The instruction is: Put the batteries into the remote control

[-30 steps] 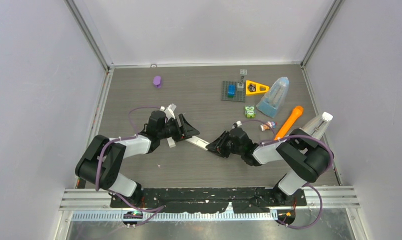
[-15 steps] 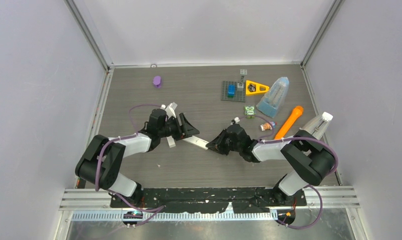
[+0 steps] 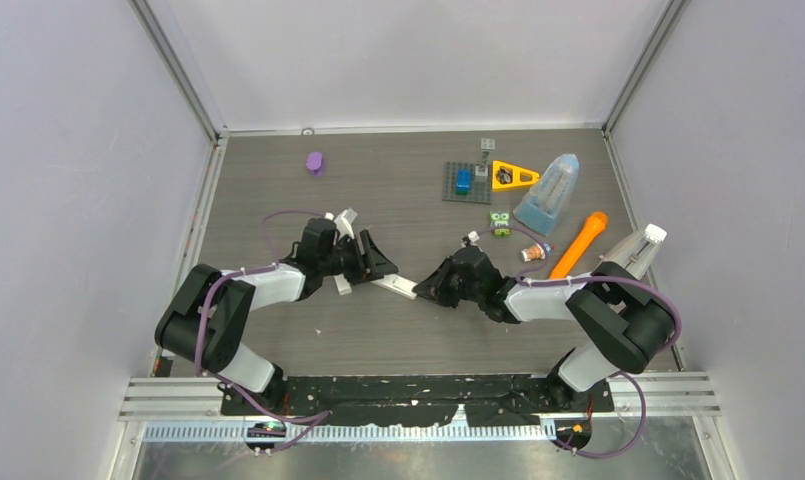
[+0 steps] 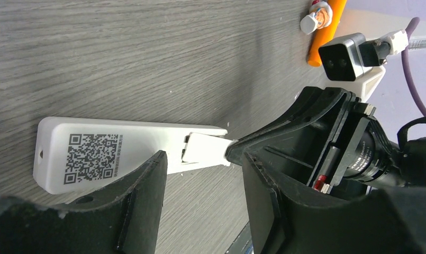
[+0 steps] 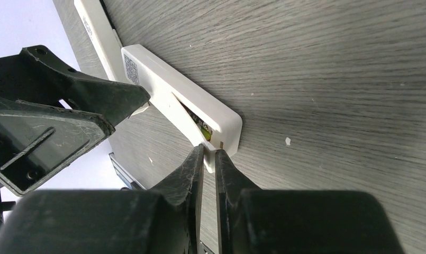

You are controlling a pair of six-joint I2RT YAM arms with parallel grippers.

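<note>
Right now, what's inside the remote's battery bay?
Right wrist view: a dark slot in the remote with a small greenish-yellow bit, battery or contact, cannot tell. The back cover, pinched by the right gripper, covers the rest of the bay.

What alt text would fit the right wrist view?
The right gripper pinches the thin white cover at the near end of a white remote lying on a grey wood-grain table, with the cover raised to show the open battery slot. The left gripper, black fingers open, sits over the remote's far end, by its QR label.
</note>
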